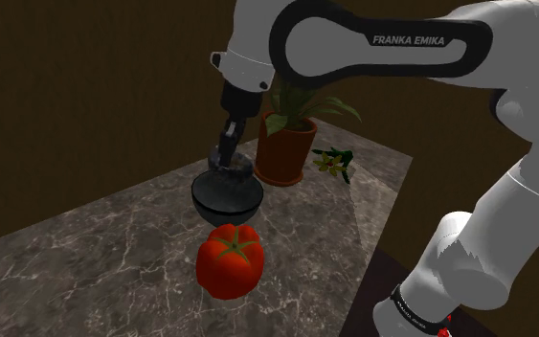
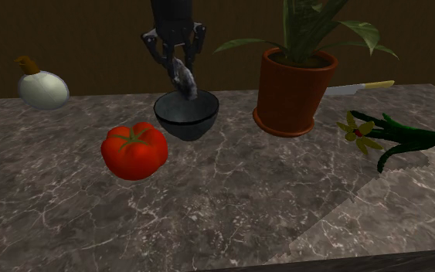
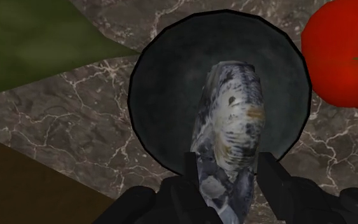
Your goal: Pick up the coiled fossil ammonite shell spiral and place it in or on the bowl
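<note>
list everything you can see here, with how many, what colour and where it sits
ammonite shell: 1, mottled grey and white, clasped between the fingers above the bowl
bowl: 1, dark grey, mid-table under the shell
tomato: 1, red with a green top, on the second exterior view's left of the bowl
potted plant: 1, green leaves in a reddish-brown pot, on that view's right of the bowl
flower: 1, yellow with a green stem, lying right of the pot
gourd: 1, white with a brown stem, far left on the table
table: 1, dark veined stone top
arm: 1, white with dark joints
gripper: 1, black, over the bowl
</note>
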Controlling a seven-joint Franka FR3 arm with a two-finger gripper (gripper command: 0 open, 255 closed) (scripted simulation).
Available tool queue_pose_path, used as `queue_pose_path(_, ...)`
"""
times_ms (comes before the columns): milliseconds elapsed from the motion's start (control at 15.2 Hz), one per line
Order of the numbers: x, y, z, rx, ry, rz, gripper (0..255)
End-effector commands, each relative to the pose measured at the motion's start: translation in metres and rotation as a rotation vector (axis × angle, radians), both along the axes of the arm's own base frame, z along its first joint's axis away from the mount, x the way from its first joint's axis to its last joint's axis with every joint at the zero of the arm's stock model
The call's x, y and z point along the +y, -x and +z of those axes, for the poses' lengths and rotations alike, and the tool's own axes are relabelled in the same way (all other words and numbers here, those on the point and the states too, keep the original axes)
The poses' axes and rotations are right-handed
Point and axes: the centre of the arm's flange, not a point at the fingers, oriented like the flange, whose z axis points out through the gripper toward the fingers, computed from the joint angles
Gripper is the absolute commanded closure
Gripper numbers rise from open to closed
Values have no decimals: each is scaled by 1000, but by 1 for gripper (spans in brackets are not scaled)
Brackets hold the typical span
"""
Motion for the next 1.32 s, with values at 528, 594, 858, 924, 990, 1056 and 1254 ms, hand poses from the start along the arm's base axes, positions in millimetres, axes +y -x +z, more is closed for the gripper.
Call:
queue_pose_path(528, 0, 0, -23, -1, 0, 0, 255)
queue_pose_path(594, 0, 0, -23, -1, 0, 0, 255)
queue_pose_path(858, 0, 0, -23, -1, 0, 0, 0)
queue_pose_path(924, 0, 0, -23, -1, 0, 0, 0)
queue_pose_path(990, 0, 0, -23, -1, 0, 0, 0)
queue_pose_path(1056, 0, 0, -23, -1, 0, 0, 0)
queue_pose_path(1254, -2, 5, 16, -1, 0, 0, 0)
